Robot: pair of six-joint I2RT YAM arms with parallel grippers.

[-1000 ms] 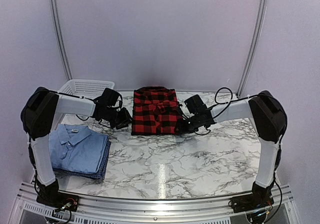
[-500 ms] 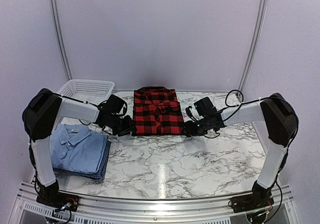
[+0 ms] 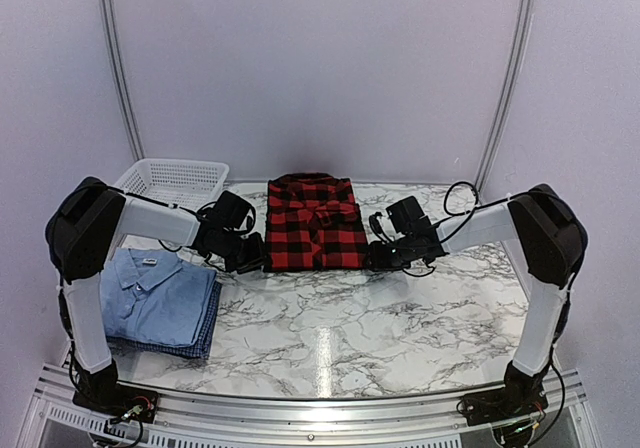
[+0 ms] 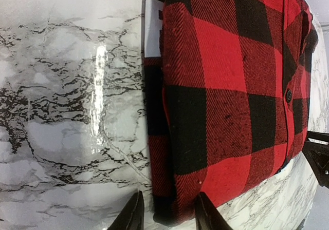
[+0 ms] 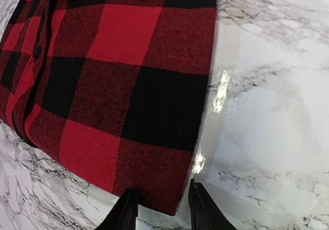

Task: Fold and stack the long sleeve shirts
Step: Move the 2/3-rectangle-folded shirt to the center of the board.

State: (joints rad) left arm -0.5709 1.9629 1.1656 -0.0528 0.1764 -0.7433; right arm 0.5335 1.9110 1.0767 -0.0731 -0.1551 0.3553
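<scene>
The red-and-black plaid shirt (image 3: 312, 224) lies folded at the back middle of the marble table, buttons up. My left gripper (image 3: 252, 258) sits low at its near left corner. In the left wrist view the plaid shirt (image 4: 226, 86) has that corner between the open jaws of the left gripper (image 4: 169, 217), and a white patch (image 4: 153, 30) shows at its edge. My right gripper (image 3: 378, 258) is at the near right corner. It (image 5: 162, 212) stands open astride the corner of the plaid shirt (image 5: 128, 76). A light blue collared shirt (image 3: 150, 290) lies folded on a blue checked one (image 3: 205, 336) at the left.
A white mesh basket (image 3: 175, 176) stands at the back left, behind my left arm. Bare marble table (image 3: 360, 328) stretches in front of the plaid shirt and off to the right. The table's metal front rail (image 3: 320, 413) runs between the arm bases.
The left gripper has dropped forward and down to the plaid shirt's near left corner, and the right gripper has moved right at the near right corner. The right arm's elbow swung out and back. The shirts have not moved.
</scene>
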